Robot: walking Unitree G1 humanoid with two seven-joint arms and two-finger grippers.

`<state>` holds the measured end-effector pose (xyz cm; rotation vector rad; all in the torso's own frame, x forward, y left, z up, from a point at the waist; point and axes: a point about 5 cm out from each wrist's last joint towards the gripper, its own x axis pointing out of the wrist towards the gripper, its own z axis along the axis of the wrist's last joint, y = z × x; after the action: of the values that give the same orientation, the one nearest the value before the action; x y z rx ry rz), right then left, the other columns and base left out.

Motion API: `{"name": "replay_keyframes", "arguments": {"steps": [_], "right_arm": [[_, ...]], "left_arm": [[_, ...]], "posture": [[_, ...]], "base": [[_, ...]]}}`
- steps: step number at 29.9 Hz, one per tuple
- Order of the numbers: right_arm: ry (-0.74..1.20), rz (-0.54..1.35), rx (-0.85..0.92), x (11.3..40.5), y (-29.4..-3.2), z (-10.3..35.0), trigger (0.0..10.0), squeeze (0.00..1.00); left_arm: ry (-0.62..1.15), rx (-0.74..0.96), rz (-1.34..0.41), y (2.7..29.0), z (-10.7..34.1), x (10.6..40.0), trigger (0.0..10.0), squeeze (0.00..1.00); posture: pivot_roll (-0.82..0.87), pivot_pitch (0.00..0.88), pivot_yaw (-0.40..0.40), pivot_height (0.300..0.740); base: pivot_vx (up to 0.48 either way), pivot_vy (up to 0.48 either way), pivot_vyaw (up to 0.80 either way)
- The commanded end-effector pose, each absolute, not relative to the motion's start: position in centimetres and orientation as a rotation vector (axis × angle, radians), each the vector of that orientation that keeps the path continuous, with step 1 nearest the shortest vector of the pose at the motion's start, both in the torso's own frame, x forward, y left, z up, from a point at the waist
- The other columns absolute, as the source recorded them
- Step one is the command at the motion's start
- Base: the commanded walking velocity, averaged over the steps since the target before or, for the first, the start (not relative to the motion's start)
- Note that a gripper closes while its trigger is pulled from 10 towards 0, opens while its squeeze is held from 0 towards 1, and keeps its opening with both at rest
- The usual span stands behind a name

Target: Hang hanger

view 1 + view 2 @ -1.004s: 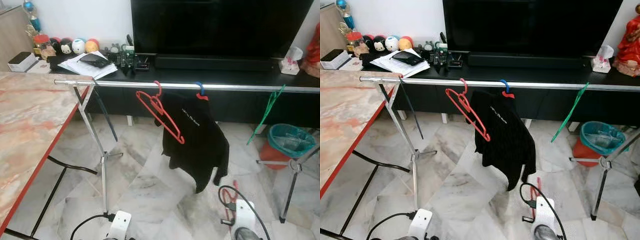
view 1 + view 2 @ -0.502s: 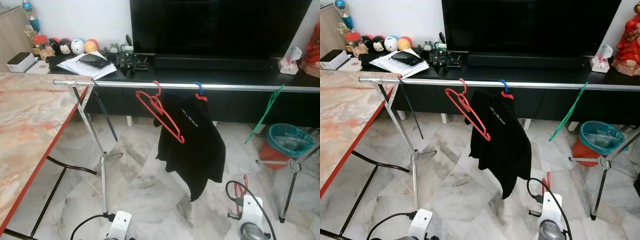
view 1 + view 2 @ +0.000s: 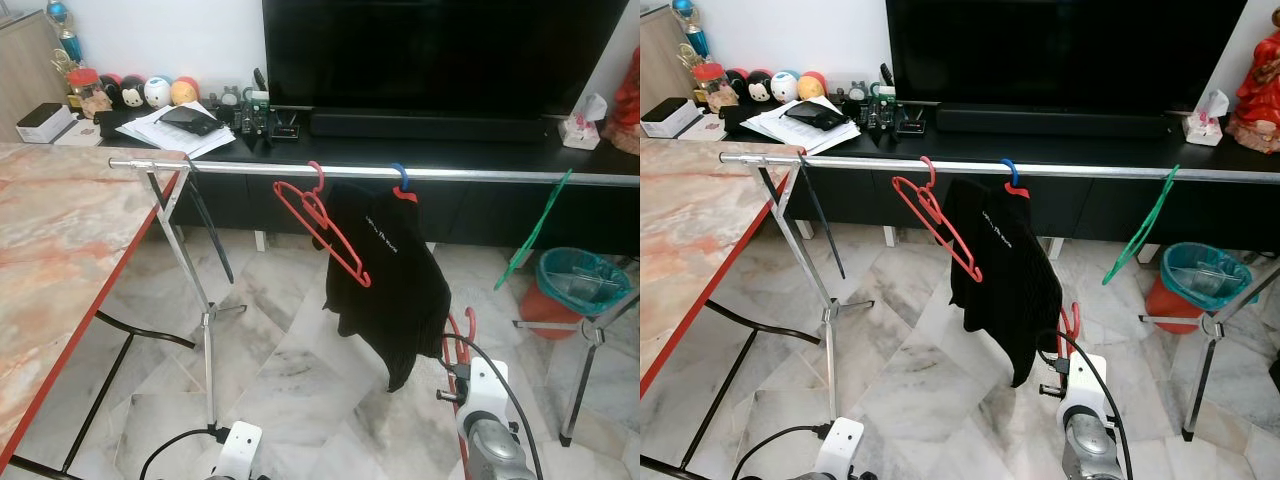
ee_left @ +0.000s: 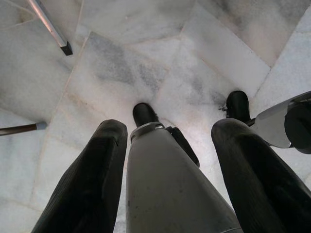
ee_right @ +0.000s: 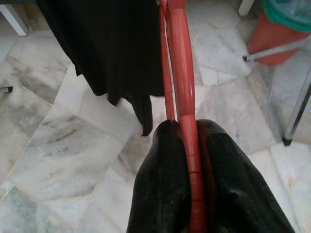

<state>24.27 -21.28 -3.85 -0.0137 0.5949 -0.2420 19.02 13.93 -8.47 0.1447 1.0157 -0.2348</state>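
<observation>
Floor (image 3: 280, 370): pale marble tiles, covers near and mid scene.

TV (image 3: 440, 50): large black screen at far wall, sits on long black TV bench (image 3: 450, 155). Papers (image 3: 175, 130), small round toys (image 3: 145, 92) and clutter at bench's far-left end; tissue pack (image 3: 580, 120) at far right.

Counter (image 3: 60, 250): marble-pattern top w/ red edge, left side, near to mid.

Rail (image 3: 380, 172): chrome bar running left-right in front of the bench, on tripod stands (image 3: 208, 320). On it, left to right: empty red hanger (image 3: 325, 225); black garment (image 3: 385, 280) on a blue-hooked hanger (image 3: 400, 180); green hanger (image 3: 535, 230) tilted, near right end.

Bin (image 3: 575, 285): red w/ teal liner, on floor at far right, below the rail.

Right arm: raised in near right, just right of the garment's lower hem. Right claw (image 5: 187, 160) clamped on a 2nd red hanger, the held hanger (image 3: 458, 335); wrist view shows both fingers (image 5: 160, 194) pressed against its red bar. Held hanger is low, beside the garment, well below the rail, not yet hooked on.

Left arm: hangs idle at near left. Left claw (image 4: 167, 141) points at the floor, fingers spread wide, nothing between them but the robot's own leg below.
</observation>
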Motion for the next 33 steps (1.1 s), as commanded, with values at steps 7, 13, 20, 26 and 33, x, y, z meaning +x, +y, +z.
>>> {"name": "replay_keyframes", "arguments": {"steps": [7,13,20,26,33], "right_arm": [[0.543,-0.187,0.003,25.1,-20.6,-3.2,10.0,0.0],[0.524,-0.183,0.006,25.5,-20.4,-2.9,10.0,0.0],[0.467,-0.149,0.044,26.3,-20.0,-2.1,10.0,0.0],[0.449,-0.092,0.055,26.8,-19.3,-1.8,10.0,0.0],[0.456,-0.008,0.037,26.7,-18.5,-2.0,10.0,0.0]], "left_arm": [[1.023,0.15,-0.246,13.9,-8.6,18.8,10.0,0.0],[1.024,0.152,-0.251,13.9,-8.6,18.8,10.0,0.0],[1.023,0.154,-0.253,13.9,-8.6,18.8,10.0,0.0],[1.024,0.154,-0.254,13.9,-8.6,18.8,10.0,0.0],[1.023,0.155,-0.257,13.9,-8.6,18.8,10.0,0.0]], "posture": [[-0.01,0.0,-0.016,0.74],[0.0,0.0,-0.015,0.74],[0.0,0.0,-0.015,0.74],[0.0,0.0,-0.016,0.74],[0.0,0.0,-0.017,0.74]], "base": [[0.0,0.0,0.0],[0.0,0.0,0.0],[0.0,0.0,0.0],[0.0,0.0,0.0],[0.0,0.0,0.0]]}}
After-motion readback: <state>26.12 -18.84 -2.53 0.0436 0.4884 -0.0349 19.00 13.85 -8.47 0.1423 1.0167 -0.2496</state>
